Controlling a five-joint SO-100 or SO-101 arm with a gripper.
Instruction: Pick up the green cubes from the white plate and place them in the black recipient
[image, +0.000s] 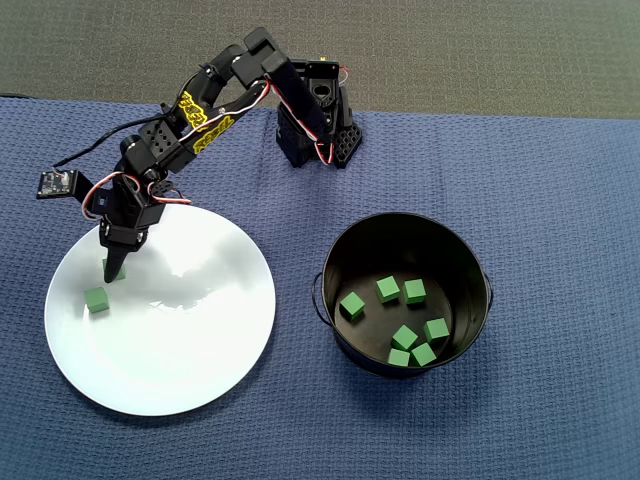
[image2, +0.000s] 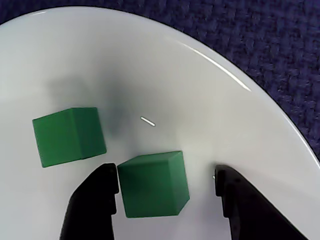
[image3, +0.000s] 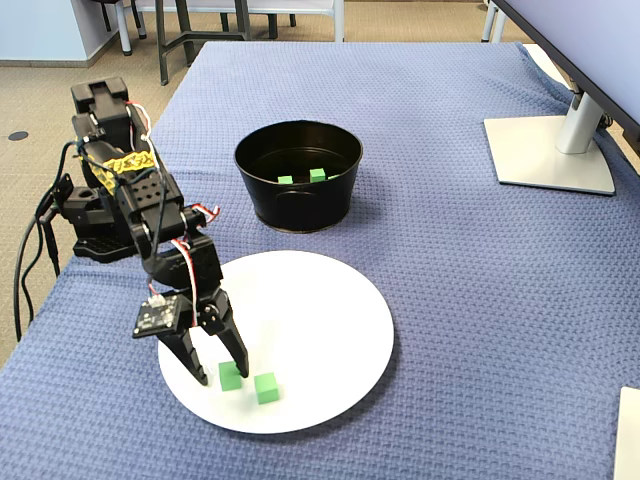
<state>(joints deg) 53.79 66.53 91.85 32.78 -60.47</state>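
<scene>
While seven green cubes (image: 405, 317) lie in the black recipient (image: 470, 262), the gripper (image2: 165, 184) stands with spread jaws around one of two on the white plate (image2: 225, 115); no writing is readable.

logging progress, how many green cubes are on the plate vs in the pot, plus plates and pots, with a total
Green cubes on the white plate: 2, one between the open gripper fingers, one beside it
Green cubes in the black pot: 7, e.g.
White plates: 1
Black pots: 1
Total: 11 things, 9 of them cubes
</scene>
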